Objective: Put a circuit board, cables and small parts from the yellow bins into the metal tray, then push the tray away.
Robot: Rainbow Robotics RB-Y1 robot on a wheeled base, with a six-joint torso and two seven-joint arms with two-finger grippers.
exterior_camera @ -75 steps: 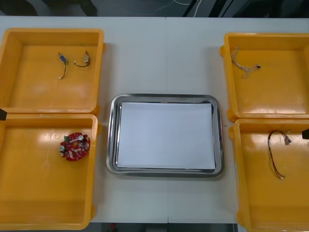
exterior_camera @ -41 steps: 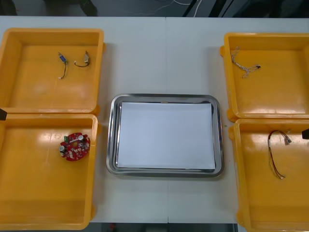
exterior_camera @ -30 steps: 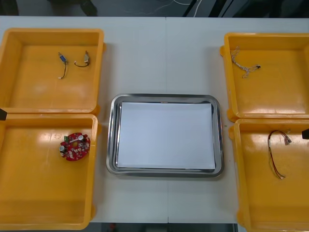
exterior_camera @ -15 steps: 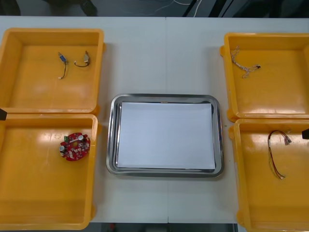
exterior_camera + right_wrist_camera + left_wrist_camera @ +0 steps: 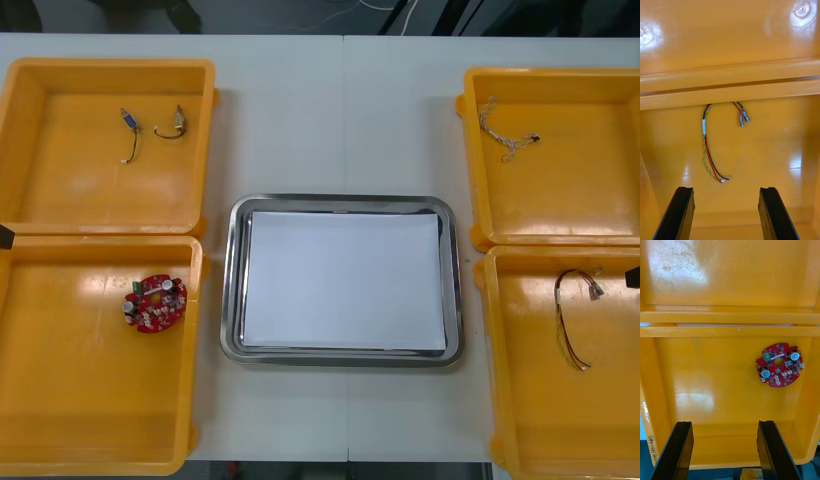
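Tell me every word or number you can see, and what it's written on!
Dark handwriting on the edge of the yellow bin that holds the circuit board: it looks like digits in brackets, seemingly ending in 480, but is too blurred to read in full.
Circuit board: any print is too small to read.
Metal tray, left end effector and right end effector, both open over bins: no writing.

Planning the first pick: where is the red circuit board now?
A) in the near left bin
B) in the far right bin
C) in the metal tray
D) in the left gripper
A: the circuit board lies in the near left bin, ahead of the open left gripper.
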